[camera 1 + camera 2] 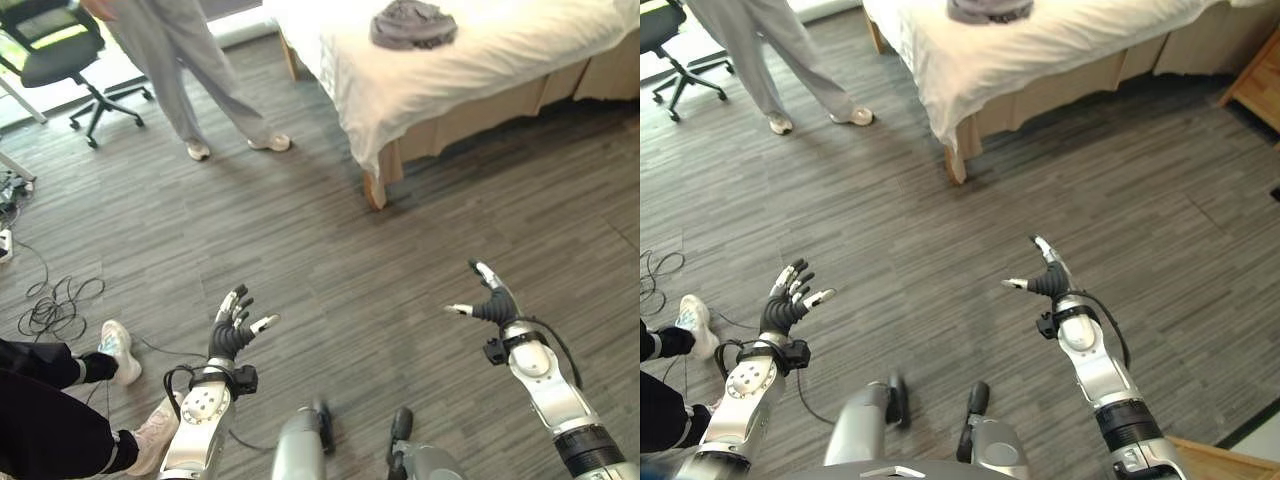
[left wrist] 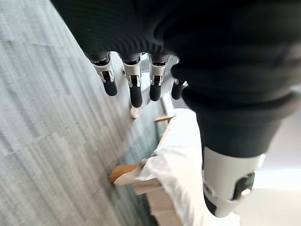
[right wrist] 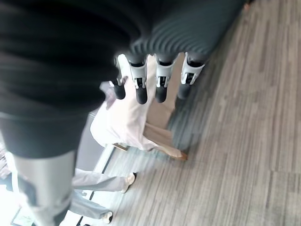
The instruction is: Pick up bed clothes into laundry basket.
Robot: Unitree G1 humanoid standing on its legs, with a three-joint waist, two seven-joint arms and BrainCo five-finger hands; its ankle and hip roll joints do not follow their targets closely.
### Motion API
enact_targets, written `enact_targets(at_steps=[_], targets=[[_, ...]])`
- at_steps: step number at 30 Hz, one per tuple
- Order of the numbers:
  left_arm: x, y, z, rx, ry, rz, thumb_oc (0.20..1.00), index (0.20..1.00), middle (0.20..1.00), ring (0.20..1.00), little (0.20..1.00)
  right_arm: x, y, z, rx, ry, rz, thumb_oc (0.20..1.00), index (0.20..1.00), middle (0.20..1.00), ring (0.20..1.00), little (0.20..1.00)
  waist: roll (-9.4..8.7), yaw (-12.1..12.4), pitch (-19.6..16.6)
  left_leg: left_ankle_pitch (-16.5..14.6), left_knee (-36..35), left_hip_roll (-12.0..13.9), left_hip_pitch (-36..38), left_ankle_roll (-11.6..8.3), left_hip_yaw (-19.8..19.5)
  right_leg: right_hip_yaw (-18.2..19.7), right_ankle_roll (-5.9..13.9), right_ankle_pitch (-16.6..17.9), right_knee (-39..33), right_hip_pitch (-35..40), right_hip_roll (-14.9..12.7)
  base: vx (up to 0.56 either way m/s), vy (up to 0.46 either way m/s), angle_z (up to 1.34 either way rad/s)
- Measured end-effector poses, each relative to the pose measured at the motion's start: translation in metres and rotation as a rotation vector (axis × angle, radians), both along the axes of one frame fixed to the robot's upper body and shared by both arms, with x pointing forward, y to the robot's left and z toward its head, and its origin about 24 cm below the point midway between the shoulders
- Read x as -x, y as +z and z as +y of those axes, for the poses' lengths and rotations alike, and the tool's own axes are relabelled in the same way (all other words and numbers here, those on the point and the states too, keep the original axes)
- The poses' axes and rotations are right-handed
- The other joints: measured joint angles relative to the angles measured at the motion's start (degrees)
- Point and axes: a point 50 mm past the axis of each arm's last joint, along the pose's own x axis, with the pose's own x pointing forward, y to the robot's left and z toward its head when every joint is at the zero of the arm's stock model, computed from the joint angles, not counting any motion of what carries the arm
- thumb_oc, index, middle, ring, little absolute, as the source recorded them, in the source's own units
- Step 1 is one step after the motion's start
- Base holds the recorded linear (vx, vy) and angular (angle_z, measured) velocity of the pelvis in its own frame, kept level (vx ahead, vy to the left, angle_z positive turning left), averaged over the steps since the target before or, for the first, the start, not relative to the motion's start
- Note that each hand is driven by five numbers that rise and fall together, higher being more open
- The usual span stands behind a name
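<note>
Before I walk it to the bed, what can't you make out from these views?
- Grey clothes on the bed: cut by the right eye view's top edge; garment type unclear.
- Bed's far side: beyond the frame.
- Person standing near the office chair: cropped above the legs.

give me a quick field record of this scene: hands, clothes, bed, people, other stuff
left hand: open, held over the floor, holding nothing
right hand: open, held over the floor, holding nothing
clothes: grey bundle lying on the bed, well ahead of both hands
bed: white sheet, wooden frame, ahead and to the right
people: one standing in grey trousers near the bed; another's leg and white shoes beside the left arm
other: office chair far left; wood-pattern floor
</note>
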Motion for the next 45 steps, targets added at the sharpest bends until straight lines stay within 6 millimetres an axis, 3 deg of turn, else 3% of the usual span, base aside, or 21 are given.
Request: enact_targets(at_steps=[4, 8, 9, 11, 12, 14, 18, 20, 22, 24, 26, 28, 29, 31, 33, 34, 38, 39, 40, 41, 45], targets=[[0.001, -0.005, 0.000, 0.003, 0.002, 0.021, 1.000, 1.000, 1.000, 1.000, 1.000, 0.014, -0.017, -0.008, 0.014, -0.024, 0.072, 1.000, 1.000, 1.000, 1.000, 1.000, 1.32, -0.57, 0.22, 1.81, -12.58, 2.79, 2.49, 1.82, 1.78, 0.22, -0.18, -1.62, -1.50, 6.37, 1.62, 0.42, 0.232, -0.17], [0.010, -0.012, 0.003, 0.007, 0.016, 0.063, 1.000, 1.000, 1.000, 1.000, 1.000, 0.012, -0.016, -0.006, 0.030, -0.002, 0.076, 1.000, 1.000, 1.000, 1.000, 1.000, 0.99, 0.24, -0.62, 2.53, -13.05, 1.80, 7.58, 2.42, 2.67, 3.76, 4.63, -6.27, 0.59, 10.70, -1.63, 0.47, 0.260, -0.45], [0.011, -0.014, 0.003, 0.000, 0.001, 0.076, 1.000, 1.000, 1.000, 1.000, 1.000, 0.011, -0.015, -0.004, 0.033, 0.009, 0.071, 1.000, 1.000, 1.000, 1.000, 1.000, 2.28, 0.07, -2.96, 4.90, -13.96, 0.77, 10.96, 4.70, 3.77, 4.63, 7.18, -9.53, 5.40, 10.39, -3.18, 0.32, 0.279, -0.43], [0.006, -0.009, 0.005, -0.017, -0.008, 0.059, 1.000, 1.000, 1.000, 1.000, 1.000, 0.016, -0.020, 0.004, 0.014, 0.029, 0.088, 1.000, 1.000, 1.000, 1.000, 1.000, -0.29, -0.30, -3.98, 6.20, -14.06, -2.70, 12.46, 6.70, 4.86, 4.56, 8.12, -10.64, 12.63, 7.88, -7.14, 0.35, 0.364, -0.20], [0.003, -0.003, 0.010, -0.050, -0.029, 0.054, 1.000, 1.000, 1.000, 1.000, 1.000, 0.013, -0.016, 0.017, 0.000, 0.074, 0.073, 1.000, 1.000, 1.000, 1.000, 1.000, -1.10, -0.50, -3.22, 4.36, -13.31, -3.82, 13.23, 8.15, 5.46, 4.79, 9.08, -9.35, 30.82, -1.19, -10.78, 0.21, 0.265, -0.16], [0.000, 0.000, 0.015, -0.079, -0.043, 0.064, 1.000, 1.000, 1.000, 1.000, 1.000, 0.016, -0.015, 0.029, -0.022, 0.115, 0.061, 1.000, 1.000, 1.000, 1.000, 1.000, -1.39, -2.04, -2.43, 3.18, -12.72, -5.68, 16.00, 9.55, 4.97, 5.18, 9.73, -7.71, 48.50, -11.73, -16.51, 0.17, 0.161, 0.27], [-0.010, 0.018, 0.023, -0.137, -0.051, 0.003, 1.000, 1.000, 1.000, 1.000, 1.000, 0.011, -0.008, 0.029, 0.010, 0.119, 0.029, 1.000, 1.000, 1.000, 1.000, 1.000, -1.54, -1.53, -1.65, -1.82, -13.57, -7.51, 20.02, 11.49, 4.70, 7.48, 11.00, -7.08, 53.17, -21.88, -13.61, 0.31, 0.079, 0.69], [-0.004, 0.016, 0.033, -0.155, -0.011, 0.030, 1.000, 1.000, 1.000, 1.000, 1.000, 0.004, 0.004, 0.024, 0.013, 0.100, -0.025, 1.000, 1.000, 1.000, 1.000, 1.000, -2.46, -2.09, -1.46, -2.45, -14.36, -8.92, 20.21, 10.54, 2.55, 7.58, 11.13, -8.19, 42.14, -23.20, -8.22, 0.39, -0.035, 0.76], [-0.004, 0.014, 0.031, -0.155, -0.017, 0.035, 1.000, 1.000, 1.000, 1.000, 1.000, -0.005, 0.015, 0.018, 0.024, 0.070, -0.075, 1.000, 1.000, 1.000, 1.000, 1.000, -3.25, -1.87, -1.39, -3.12, -14.31, -10.75, 20.63, 10.52, 3.21, 2.55, 6.96, -6.25, 28.60, -21.99, -8.38, 0.39, -0.061, 0.55], [-0.005, 0.013, 0.028, -0.143, -0.018, 0.031, 1.000, 1.000, 1.000, 1.000, 1.000, -0.013, 0.026, 0.014, 0.033, 0.055, -0.116, 1.000, 1.000, 1.000, 1.000, 1.000, -2.72, -2.06, -1.07, -5.24, -14.24, -10.91, 21.30, 9.89, 3.71, 0.13, 6.86, -4.11, 19.36, -21.99, -8.21, 0.43, -0.103, 0.19], [-0.005, 0.011, 0.024, -0.117, -0.007, 0.027, 1.000, 1.000, 1.000, 1.000, 1.000, -0.021, 0.037, 0.016, 0.042, 0.054, -0.153, 1.000, 1.000, 1.000, 1.000, 1.000, -2.98, -2.41, -0.95, -9.04, -13.92, -11.59, 24.13, 7.67, 4.08, -3.02, 7.85, 0.45, 7.75, -20.82, -9.74, 0.72, -0.203, -0.12], [-0.004, 0.007, 0.016, -0.086, -0.016, 0.024, 1.000, 1.000, 1.000, 1.000, 1.000, -0.023, 0.045, 0.018, 0.078, 0.048, -0.210, 1.000, 1.000, 1.000, 1.000, 1.000, -2.66, -2.42, -1.31, -12.71, -11.63, -9.34, 29.63, 3.83, 4.63, -3.87, 5.02, 5.40, 7.63, -16.15, -8.54, 0.62, -0.265, -0.13], [-0.004, 0.006, 0.015, -0.083, -0.018, 0.026, 1.000, 1.000, 1.000, 1.000, 1.000, -0.023, 0.043, 0.017, 0.079, 0.041, -0.207, 1.000, 1.000, 1.000, 1.000, 1.000, -2.94, -2.47, -1.22, -14.42, -4.58, -7.44, 28.53, 2.11, 4.02, -3.93, 3.23, 3.48, 11.56, -16.16, -8.24, 0.36, -0.189, 0.20], [-0.009, 0.009, 0.011, -0.079, -0.029, 0.010, 1.000, 1.000, 1.000, 1.000, 1.000, -0.022, 0.040, 0.014, 0.128, 0.037, -0.198, 1.000, 1.000, 1.000, 1.000, 1.000, -5.78, -2.11, -2.87, -13.30, 18.89, -3.65, 19.09, 0.87, 1.91, -3.06, 0.74, 7.28, 10.72, -13.68, -8.09, 0.27, -0.135, 0.24], [-0.010, 0.007, 0.004, -0.048, -0.024, 0.002, 1.000, 1.000, 1.000, 1.000, 1.000, -0.029, 0.053, 0.008, 0.151, 0.008, -0.250, 1.000, 1.000, 1.000, 1.000, 1.000, -3.29, -1.00, -2.80, -7.80, 36.45, 1.72, 11.12, -2.47, -3.33, -2.59, -1.81, 6.90, 8.76, -9.33, -4.02, 0.32, -0.062, -0.33], [-0.012, 0.009, 0.003, -0.051, -0.030, -0.007, 1.000, 1.000, 1.000, 1.000, 1.000, -0.032, 0.058, 0.009, 0.152, 0.004, -0.274, 1.000, 1.000, 1.000, 1.000, 1.000, -3.25, -1.03, -2.73, -9.11, 39.11, 2.00, 7.58, -2.74, -3.87, -1.52, -1.90, 6.57, 8.14, -8.23, -3.54, 0.50, 0.066, -0.46], [-0.015, 0.012, -0.003, -0.037, -0.043, -0.031, 1.000, 1.000, 1.000, 1.000, 1.000, -0.035, 0.067, 0.010, 0.192, 0.014, -0.310, 1.000, 1.000, 1.000, 1.000, 1.000, -4.15, -0.45, -2.04, -10.43, 22.82, 0.27, 3.88, -0.32, 0.75, 1.75, -1.28, 5.84, 2.97, -1.88, -1.90, 0.45, 0.271, -0.55], [-0.015, 0.013, -0.004, -0.035, -0.046, -0.038, 1.000, 1.000, 1.000, 1.000, 1.000, -0.034, 0.066, 0.011, 0.208, 0.016, -0.312, 1.000, 1.000, 1.000, 1.000, 1.000, -3.78, -0.53, -2.05, -10.15, 15.79, 0.03, 3.46, 0.12, 0.81, 2.22, -0.36, 5.35, 1.65, -0.07, -0.93, 0.41, 0.299, -0.65], [-0.017, 0.018, -0.004, -0.037, -0.047, -0.068, 1.000, 1.000, 1.000, 1.000, 1.000, -0.033, 0.061, 0.013, 0.246, 0.035, -0.304, 1.000, 1.000, 1.000, 1.000, 1.000, -2.04, -0.62, -2.68, -7.43, -3.69, 0.45, 5.21, 1.28, 0.71, 3.43, 1.74, 3.94, -0.36, 2.26, 1.90, 0.43, 0.284, -0.59], [-0.019, 0.021, -0.004, -0.039, -0.045, -0.082, 1.000, 1.000, 1.000, 1.000, 1.000, -0.033, 0.060, 0.014, 0.255, 0.037, -0.303, 1.000, 1.000, 1.000, 1.000, 1.000, -1.54, -0.55, -2.45, -5.74, -9.14, 0.69, 5.38, 1.74, 0.72, 3.60, 1.26, 4.12, -0.73, 3.35, 2.87, 0.39, 0.276, -0.63], [-0.025, 0.028, -0.009, -0.033, -0.043, -0.123, 1.000, 1.000, 1.000, 1.000, 1.000, -0.029, 0.044, 0.010, 0.266, 0.030, -0.236, 1.000, 1.000, 1.000, 1.000, 1.000, -1.50, -0.65, -2.21, -1.32, -11.18, 2.16, 3.58, 3.79, 2.04, 4.90, 2.28, 0.47, -1.52, 8.44, 3.34, 0.40, 0.244, -0.26]])
